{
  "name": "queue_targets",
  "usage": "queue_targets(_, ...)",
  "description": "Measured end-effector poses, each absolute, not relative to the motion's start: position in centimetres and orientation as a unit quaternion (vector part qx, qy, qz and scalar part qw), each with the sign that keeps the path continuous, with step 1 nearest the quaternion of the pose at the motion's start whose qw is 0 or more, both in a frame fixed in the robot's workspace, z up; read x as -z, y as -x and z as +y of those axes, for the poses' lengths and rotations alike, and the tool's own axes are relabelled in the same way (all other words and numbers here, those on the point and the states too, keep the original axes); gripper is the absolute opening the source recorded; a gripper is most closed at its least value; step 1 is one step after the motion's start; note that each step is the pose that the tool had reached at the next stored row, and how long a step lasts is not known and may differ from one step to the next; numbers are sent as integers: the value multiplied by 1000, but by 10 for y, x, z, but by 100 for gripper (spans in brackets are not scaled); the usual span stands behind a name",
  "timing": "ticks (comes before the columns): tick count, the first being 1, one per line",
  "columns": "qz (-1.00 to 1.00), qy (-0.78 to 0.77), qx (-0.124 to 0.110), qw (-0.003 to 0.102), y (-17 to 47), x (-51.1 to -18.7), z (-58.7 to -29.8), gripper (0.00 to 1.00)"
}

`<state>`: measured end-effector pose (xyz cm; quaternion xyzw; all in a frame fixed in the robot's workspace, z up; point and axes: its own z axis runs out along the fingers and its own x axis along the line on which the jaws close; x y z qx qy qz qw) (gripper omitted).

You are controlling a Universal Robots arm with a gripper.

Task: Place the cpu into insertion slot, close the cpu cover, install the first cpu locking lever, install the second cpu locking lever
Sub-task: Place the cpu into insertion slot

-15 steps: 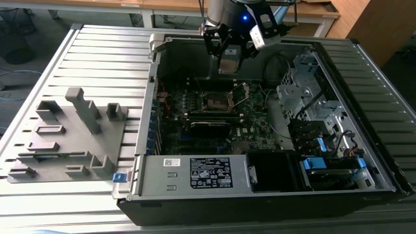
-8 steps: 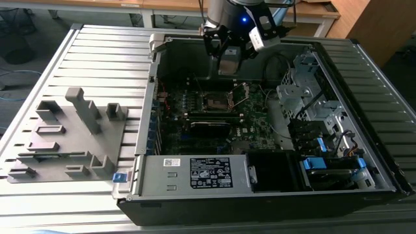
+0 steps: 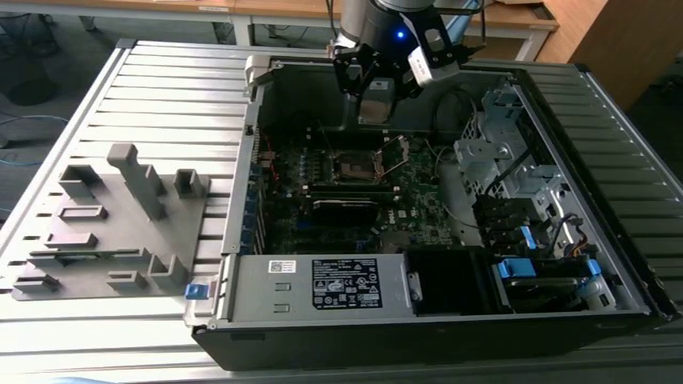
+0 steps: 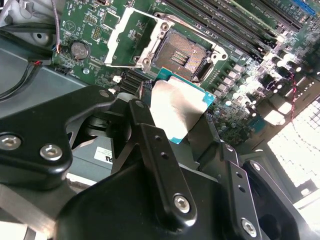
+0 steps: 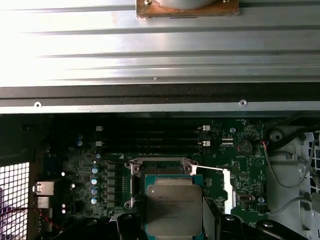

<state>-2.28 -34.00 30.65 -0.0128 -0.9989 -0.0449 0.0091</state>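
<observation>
slatted metal bench point(image 3: 160, 80) carries an open computer case point(image 3: 427, 344); near its far wall the gripper point(image 3: 376, 92) hangs, jaws clamped on the cpu point(image 4: 177, 107), held flat above the insertion slot point(image 4: 182, 52), whose cpu cover point(image 4: 114, 42) stands open to admit it.

A ribbed grey metal worktop point(image 3: 160, 88) carries two things. An open black computer case point(image 3: 320, 340) lies on its side, motherboard facing up. On the exterior view's left, just beside the case, sits a grey moulded fixture block point(image 3: 107, 232) with upright posts.
</observation>
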Motion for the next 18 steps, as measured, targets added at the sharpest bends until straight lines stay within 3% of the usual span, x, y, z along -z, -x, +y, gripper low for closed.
queue_targets(18,-999,13,45,9,23,-302,-340,54)
